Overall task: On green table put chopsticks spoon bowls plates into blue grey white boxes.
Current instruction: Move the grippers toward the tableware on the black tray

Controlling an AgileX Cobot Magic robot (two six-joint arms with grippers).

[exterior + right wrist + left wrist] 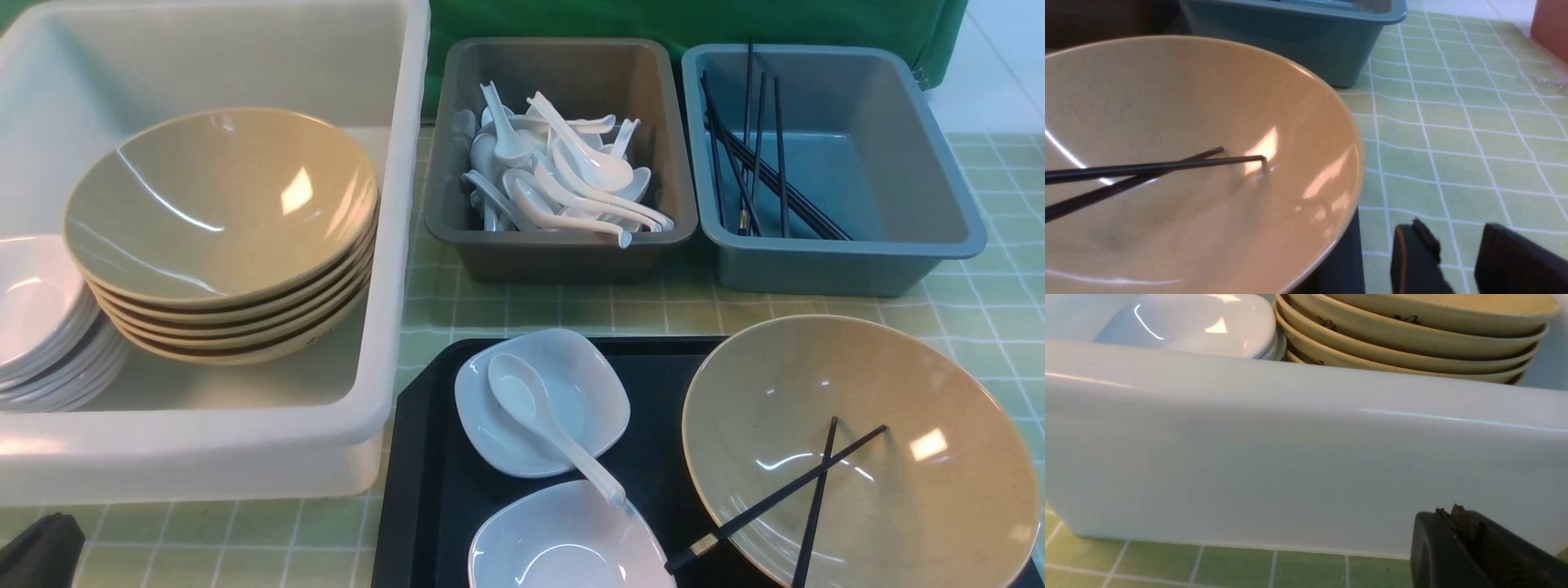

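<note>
While both arms sit low at the near edge, the pale green grid-lined table (980, 318) is busy. The large translucent white plastic tub (204, 441) on the left holds a stack of wide tan glossy bowls (220, 204) with a stack of small white squarish plates (33, 310) beside it. The dark grey rectangular bin (563, 261) is heaped with white ceramic soup spoons (571, 175), and the blue-grey rectangular bin (849, 269) has thin black chopsticks (755, 163) leaning inside. On the black textured tray (433, 490), a lone white spoon (531, 404) lies scoop-up in the farther white dish (571, 384), its handle on the nearer white dish (563, 547). Next to them, a single tan bowl (898, 392) carries two crossed black chopsticks (775, 502). The left gripper (1457, 514) is pinched closed and empty, just beside the tub's near wall. The right gripper (1453, 228) is parted, holding nothing, beside that bowl's rim.
</note>
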